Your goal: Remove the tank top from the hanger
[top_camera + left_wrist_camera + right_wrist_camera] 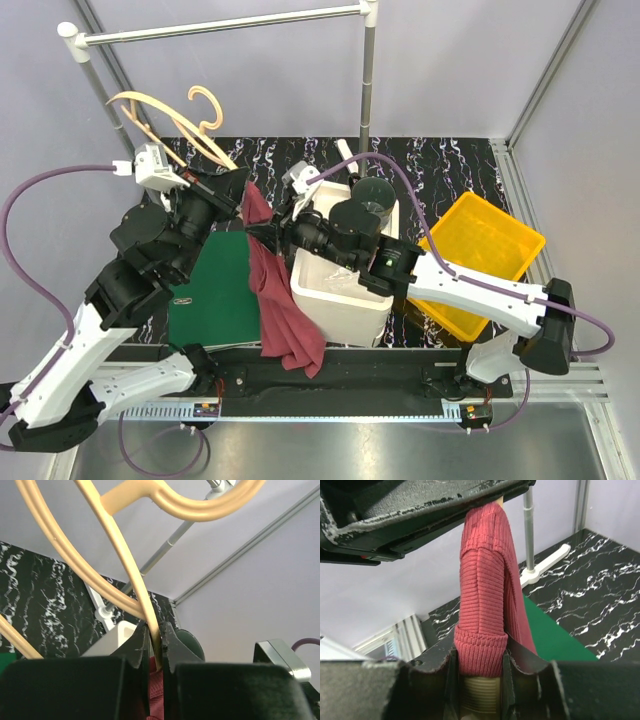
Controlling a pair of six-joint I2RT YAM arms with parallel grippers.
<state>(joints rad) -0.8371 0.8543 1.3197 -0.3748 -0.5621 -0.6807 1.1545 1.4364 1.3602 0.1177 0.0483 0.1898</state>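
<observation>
We saw the tank top (287, 318) hanging in a long fold at the middle of the table, its lower end near the front edge, between the green mat (215, 290) on the left and the white bin (340, 285) on the right. Its top end ran up to the hanger (130, 499), and the wrist view suggested it was caught there. The right gripper (480, 653) was clamped on the bare end of the hanger's arm just below that point. The left gripper (156, 630) was pinched shut on one thin arm of the hanger, holding it raised at the far left.

We judged the step to be drawing the strap off. The left should hold the hanger rigid. The right should take the strap and pull along the arm toward its free end, not straight down, since ribbed cloth would stretch before it slid.
</observation>
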